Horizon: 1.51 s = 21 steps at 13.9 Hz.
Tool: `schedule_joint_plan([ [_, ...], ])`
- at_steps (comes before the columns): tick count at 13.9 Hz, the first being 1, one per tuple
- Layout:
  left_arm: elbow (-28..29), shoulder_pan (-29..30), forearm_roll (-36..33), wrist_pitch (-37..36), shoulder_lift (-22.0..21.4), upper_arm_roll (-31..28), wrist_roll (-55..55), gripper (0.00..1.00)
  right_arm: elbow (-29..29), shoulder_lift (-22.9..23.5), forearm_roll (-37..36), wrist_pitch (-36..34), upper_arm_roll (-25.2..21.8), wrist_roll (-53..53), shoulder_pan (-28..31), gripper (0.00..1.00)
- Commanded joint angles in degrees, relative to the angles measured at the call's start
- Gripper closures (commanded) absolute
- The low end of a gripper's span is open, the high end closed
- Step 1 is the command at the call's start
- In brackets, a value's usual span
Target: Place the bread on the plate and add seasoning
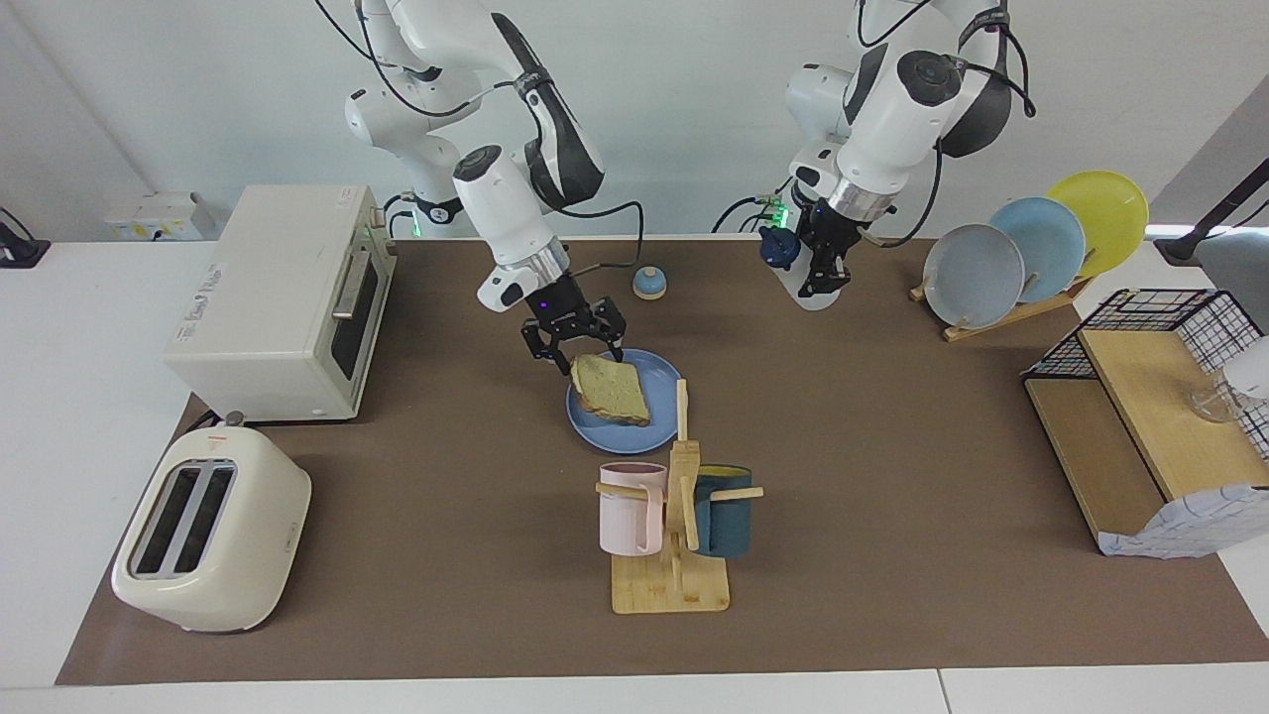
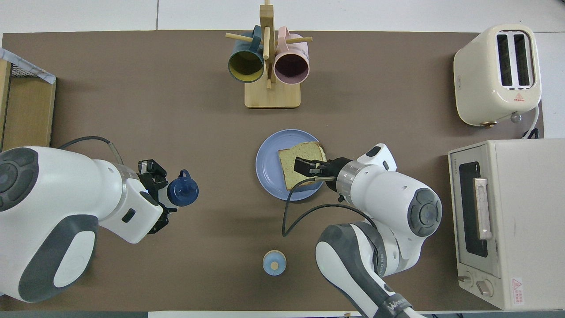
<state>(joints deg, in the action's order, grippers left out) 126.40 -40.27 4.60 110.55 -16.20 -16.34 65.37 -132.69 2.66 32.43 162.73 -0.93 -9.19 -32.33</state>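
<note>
The bread [image 1: 612, 390] [image 2: 292, 166], a tan slice with a brown crust, lies on the blue plate [image 1: 662, 389] [image 2: 268, 170], on the plate's part toward the right arm's end. My right gripper [image 1: 575, 348] [image 2: 310, 170] hangs just over the slice's edge. It is open, with nothing between its fingers. My left gripper [image 1: 821, 270] [image 2: 155, 197] is shut on the seasoning [image 1: 780, 248] [image 2: 182, 193], a white bottle with a navy cap. It holds the bottle tilted in the air over the brown mat, between the bell and the plate rack.
A blue-domed bell [image 1: 649, 284] [image 2: 274, 262] stands near the robots. A wooden mug rack [image 1: 674, 516] [image 2: 269, 66] stands just past the plate. Oven [image 1: 288, 297] and toaster [image 1: 208, 531] fill the right arm's end. Plate rack [image 1: 1031, 248] and wire shelf [image 1: 1150, 426] fill the left arm's end.
</note>
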Motion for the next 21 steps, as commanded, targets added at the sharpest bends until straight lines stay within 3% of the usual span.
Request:
schedule_joint_plan([
  [1, 1.66, -0.25, -1.17, 1.24, -2.17, -0.09, -1.21, 1.0, 3.56, 2.26, -0.18, 0.14, -0.12, 2.5, 1.47, 0.0],
  [3, 1.66, -0.25, -1.17, 1.24, -2.17, 0.0, -1.21, 1.0, 7.94, 3.4, -1.84, -4.23, -0.12, 5.22, 3.75, 0.0],
  [6, 1.66, -0.25, -1.17, 1.33, -2.17, -0.09, -1.21, 1.0, 20.41, 5.94, -2.02, -21.44, -0.12, 5.06, 8.76, 0.0],
  [13, 1.66, -0.07, -1.17, 1.42, -2.17, -0.09, -1.21, 1.0, 36.07, 8.06, -1.76, -38.5, 0.05, -8.08, 8.96, 0.0],
  [15, 1.66, -0.07, -1.17, 1.42, -2.17, 0.0, -1.21, 1.0, 38.46, 6.05, -1.85, -43.09, 0.49, -17.22, 7.55, 0.0],
  [19, 1.66, -0.07, -1.17, 1.33, -2.26, 1.13, -3.13, 1.0, 38.82, 1.13, -2.02, -44.25, 0.58, -26.04, 1.49, 0.03],
  [20, 1.57, -0.07, -1.17, 1.33, -2.26, 1.66, -3.84, 1.0, 38.91, 0.77, -2.81, -43.99, 0.67, -26.66, -0.7, 0.07],
  [21, 1.57, -0.07, -1.17, 1.42, -2.26, 2.01, -4.11, 1.0, 38.73, 0.68, -5.77, -42.77, 0.67, -26.67, -3.94, 0.21],
])
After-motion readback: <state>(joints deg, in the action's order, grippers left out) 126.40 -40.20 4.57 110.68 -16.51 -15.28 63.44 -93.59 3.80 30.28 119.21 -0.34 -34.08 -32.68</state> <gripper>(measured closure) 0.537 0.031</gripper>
